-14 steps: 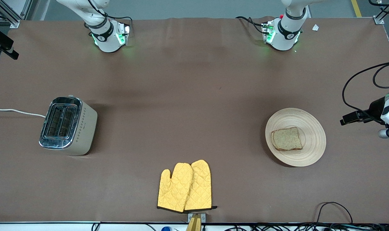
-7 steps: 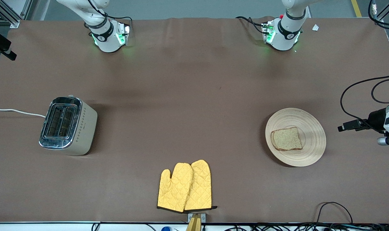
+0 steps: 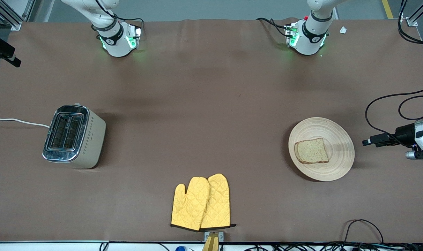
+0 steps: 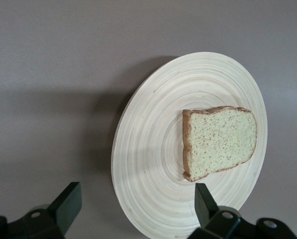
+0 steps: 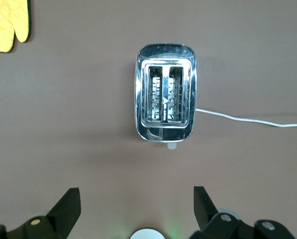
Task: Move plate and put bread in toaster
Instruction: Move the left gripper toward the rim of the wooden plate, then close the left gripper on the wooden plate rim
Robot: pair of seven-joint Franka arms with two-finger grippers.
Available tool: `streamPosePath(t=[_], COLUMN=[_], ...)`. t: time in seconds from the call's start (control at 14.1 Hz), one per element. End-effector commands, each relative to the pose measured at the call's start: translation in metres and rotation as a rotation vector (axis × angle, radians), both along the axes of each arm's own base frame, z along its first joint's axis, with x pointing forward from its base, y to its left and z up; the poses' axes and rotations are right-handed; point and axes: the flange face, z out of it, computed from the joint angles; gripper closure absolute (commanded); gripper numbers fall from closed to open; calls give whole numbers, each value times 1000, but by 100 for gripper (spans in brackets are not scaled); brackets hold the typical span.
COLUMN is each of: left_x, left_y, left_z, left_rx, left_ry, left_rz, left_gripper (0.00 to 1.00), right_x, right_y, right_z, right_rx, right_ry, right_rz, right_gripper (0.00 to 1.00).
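Observation:
The pale wooden plate (image 3: 339, 157) lies toward the left arm's end of the table, with the slice of seeded bread (image 3: 311, 151) flat on it. My left gripper (image 3: 368, 142) hangs open over the table just beside the plate's rim, pointing at it. In the left wrist view the plate (image 4: 153, 164) and bread (image 4: 219, 142) lie just ahead of the open, empty left gripper (image 4: 137, 188). The cream and chrome toaster (image 3: 73, 137) stands toward the right arm's end. My right gripper (image 5: 135, 193) is open and empty high above the table, looking down on the toaster (image 5: 164, 99) and its two slots.
A pair of yellow oven mitts (image 3: 201, 204) lies near the table's front edge, midway between toaster and plate. The toaster's white cord (image 3: 16, 121) runs off the table's end. Black cables (image 3: 382, 104) loop above the table by the left arm.
My left gripper has drifted closer to the plate's rim and a little lower in the front view. Plate, bread and toaster have not moved; both grippers stay open.

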Motion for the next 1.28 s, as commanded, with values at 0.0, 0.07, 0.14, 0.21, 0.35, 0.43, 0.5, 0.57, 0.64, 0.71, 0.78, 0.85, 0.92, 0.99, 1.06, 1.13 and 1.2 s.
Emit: streamPosePath(t=[0.0, 0.07, 0.14, 0.21, 0.35, 0.43, 0.5, 0.57, 0.64, 0.71, 0.78, 0.85, 0.92, 0.99, 1.06, 1.13, 1.2], left_x=[-1, -2, -5, -8, -9, -10, -12, -15, -17, -17, -18, -18, -18, -18, -19, -20, -20], left_y=[9, 11, 18, 23, 23, 22, 27, 30, 31, 29, 30, 34, 32, 32, 28, 27, 24], left_z=[-20, -27, -34, -46, -58, -64, -68, -77, -81, -85, -93, -93, -94, -94, -97, -100, -102], left_rx=[-54, -68, -89, -117, -151, -164, -181, -212, -234, -241, -252, -253, -257, -260, -270, -281, -295], left_ry=[-35, -41, -52, -59, -76, -79, -82, -79, -96, -117, -115, -119, -117, -115, -106, -98, -91], left_rz=[-8, -11, -4, 3, 0, 0, 18, 41, 39, 16, 20, 25, 24, 22, 16, 12, 11], left_gripper=[0, 0, 0, 0, 2, 2, 3, 3, 4, 5, 6, 7, 8, 9, 10, 12, 12], right_x=[-5, -7, -9, -10, -11, -11, -11, -11, -11, -11, -11, -11, -11, -11, -11, -10, -10], right_y=[-4, -2, -3, -3, -4, -6, -9, -10, -10, -10, -8, -10, -10, -10, -9, -10, -10], right_z=[-5, -6, -7, -7, -8, -9, -8, -9, -8, -9, -11, -12, -12, -12, -11, -11, -11], right_rx=[10, 10, 11, 13, 12, 13, 12, 12, 12, 11, 10, 10, 9, 9, 8, 6, 6], right_ry=[22, 36, 51, 63, 68, 73, 68, 68, 64, 68, 73, 76, 76, 76, 72, 70, 69], right_rz=[-19, -16, -17, -18, -20, -23, -30, -32, -32, -31, -28, -31, -31, -31, -30, -30, -30], right_gripper=[0, 0, 0, 0, 0, 0, 0, 0, 0, 0, 0, 0, 0, 0, 0, 0, 0])
